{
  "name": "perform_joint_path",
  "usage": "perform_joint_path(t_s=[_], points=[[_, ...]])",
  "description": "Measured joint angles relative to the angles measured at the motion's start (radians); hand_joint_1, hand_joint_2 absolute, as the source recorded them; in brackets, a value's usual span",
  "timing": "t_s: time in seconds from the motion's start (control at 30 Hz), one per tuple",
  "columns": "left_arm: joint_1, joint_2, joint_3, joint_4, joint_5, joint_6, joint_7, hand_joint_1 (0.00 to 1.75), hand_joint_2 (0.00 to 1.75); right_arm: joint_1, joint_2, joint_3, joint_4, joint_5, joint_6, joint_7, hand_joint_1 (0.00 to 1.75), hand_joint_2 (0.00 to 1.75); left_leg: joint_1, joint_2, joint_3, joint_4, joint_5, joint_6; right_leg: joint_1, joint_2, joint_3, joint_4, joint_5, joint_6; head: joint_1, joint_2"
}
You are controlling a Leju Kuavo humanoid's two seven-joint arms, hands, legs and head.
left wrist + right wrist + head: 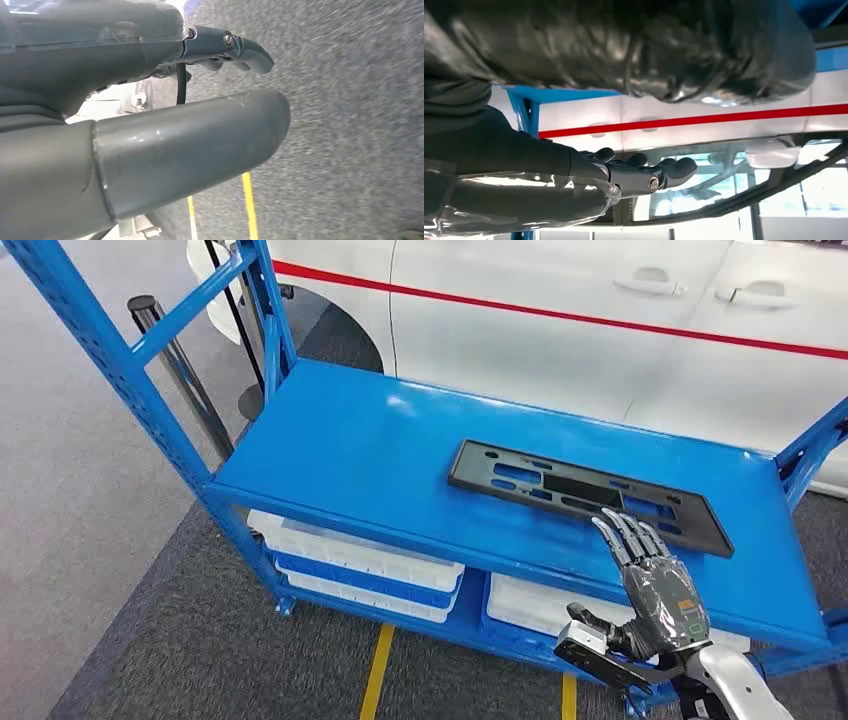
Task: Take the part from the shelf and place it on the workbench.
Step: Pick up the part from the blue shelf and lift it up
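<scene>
A long, flat black plastic part with several slots lies on the top board of the blue shelf, towards its right half. My right hand comes in from the near side, fingers stretched out straight and close together, their tips over the part's near right edge. I cannot tell whether they touch it. The hand holds nothing. In the right wrist view the same hand has its fingers extended and empty. In the left wrist view my left hand hangs over grey floor, thumb and fingers apart, holding nothing.
White bins sit on the lower level under the top board. A white car with a red stripe stands right behind the shelf. Blue uprights rise at the left, a metal post beyond them. Yellow lines mark the carpet.
</scene>
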Motion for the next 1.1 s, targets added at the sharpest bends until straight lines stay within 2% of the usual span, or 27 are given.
perform_joint_path(t_s=[0.07, 0.1, 0.13, 0.17, 0.2, 0.23, 0.3, 0.33, 0.4, 0.43, 0.67, 0.87, 1.1], points=[[0.0, 0.0, 0.0, 0.0, 0.0, 0.0, 0.0, 0.0, 0.0, 0.0, 0.0, -0.001, 0.001, 0.0, 0.001, 0.0, 0.0, 0.0, -0.002, -0.001, 0.005, 0.0, -0.006, 0.002, 0.0, 0.0, -0.043, 0.054, -0.024, 0.0, 0.0, 0.0], [0.0, 0.0, 0.0, 0.0, -0.001, 0.0, 0.0, 0.0, 0.0, 0.001, 0.0, -0.002, 0.002, 0.0, 0.003, 0.0, 0.0, 0.44, -0.005, -0.002, 0.011, 0.0, -0.012, 0.004, 0.0, 0.0, -0.075, 0.086, -0.034, -0.001, 0.0, 0.0], [0.0, 0.0, 0.0, 0.0, -0.001, 0.0, 0.0, 0.0, 0.0, 0.001, 0.0, -0.003, 0.003, 0.001, 0.003, 0.0, 0.0, 0.87, -0.007, -0.003, 0.02, 0.0, -0.019, 0.005, 0.001, 0.0, -0.091, 0.085, -0.022, -0.005, 0.0, 0.0], [0.0, 0.0, 0.0, 0.0, -0.001, 0.001, 0.0, 0.0, 0.0, 0.0, 0.0, -0.004, 0.005, 0.001, 0.004, 0.0, 0.0, 1.31, -0.01, -0.004, 0.032, 0.0, -0.026, 0.004, 0.004, 0.0, -0.089, 0.047, 0.012, -0.011, 0.0, 0.0], [0.0, 0.0, 0.0, 0.0, -0.001, 0.002, 0.0, 0.0, 0.0, 0.0, 0.0, -0.006, 0.006, 0.001, 0.004, 0.0, 0.0, 1.75, -0.012, -0.005, 0.043, -0.001, -0.034, 0.004, 0.008, 0.0, -0.073, -0.017, 0.064, -0.02, 0.0, 0.0], [0.0, -0.002, 0.0, 0.001, -0.001, 0.002, 0.0, 0.0, 0.0, -0.001, 0.0, -0.007, 0.008, 0.001, 0.004, 0.0, 0.0, 1.75, -0.014, -0.006, 0.054, -0.001, -0.041, 0.002, 0.014, 0.001, -0.056, -0.081, 0.11, -0.032, 0.0, 0.0], [-0.001, -0.006, 0.0, 0.002, -0.002, 0.006, -0.001, 0.0, 0.0, -0.004, 0.0, -0.01, 0.013, 0.002, 0.005, 0.003, 0.0, 1.75, -0.015, -0.008, 0.061, -0.003, -0.052, -0.005, 0.025, 0.002, -0.034, -0.167, 0.154, -0.049, 0.001, 0.0], [-0.002, -0.007, 0.0, 0.002, -0.002, 0.008, -0.002, 0.0, 0.0, -0.005, 0.001, -0.011, 0.016, 0.003, 0.005, 0.007, 0.0, 1.75, -0.016, -0.009, 0.06, -0.002, -0.056, -0.008, 0.026, 0.003, -0.03, -0.18, 0.157, -0.046, 0.003, 0.0], [-0.002, -0.007, 0.0, 0.002, -0.002, 0.013, -0.006, 0.0, 0.0, -0.009, 0.002, -0.012, 0.021, 0.007, 0.005, 0.016, 0.0, 1.75, -0.017, -0.009, 0.063, -0.004, -0.062, -0.008, 0.025, 0.006, -0.023, -0.188, 0.164, -0.033, 0.004, 0.0], [-0.002, -0.007, 0.0, 0.002, -0.001, 0.015, -0.009, 0.0, 0.0, -0.01, 0.004, -0.012, 0.024, 0.01, 0.006, 0.019, 0.0, 1.75, -0.017, -0.009, 0.066, -0.004, -0.063, -0.006, 0.024, 0.007, -0.021, -0.189, 0.164, -0.028, 0.004, 0.0], [-0.005, -0.001, 0.0, 0.002, 0.0, 0.019, -0.016, 0.0, 0.0, -0.024, 0.025, -0.007, 0.053, 0.044, 0.005, 0.032, 0.0, 1.75, -0.015, -0.008, 0.08, -0.026, -0.067, -0.014, 0.027, 0.008, -0.015, -0.188, 0.151, -0.043, 0.004, 0.0], [-0.006, -0.001, 0.0, 0.002, -0.007, 0.019, -0.019, 0.0, 0.0, -0.06, 0.055, 0.015, 0.094, 0.067, 0.017, 0.032, 0.0, 1.75, -0.014, -0.008, 0.081, -0.028, -0.064, -0.02, 0.028, 0.007, -0.015, -0.188, 0.151, -0.046, 0.003, 0.0], [-0.009, -0.001, -0.002, 0.002, -0.017, 0.015, -0.027, 0.0, 0.0, -0.158, 0.127, 0.071, 0.213, 0.104, 0.036, 0.044, 0.0, 1.75, -0.013, -0.007, 0.082, -0.028, -0.062, -0.024, 0.028, 0.008, -0.014, -0.187, 0.154, -0.049, 0.004, 0.0]])
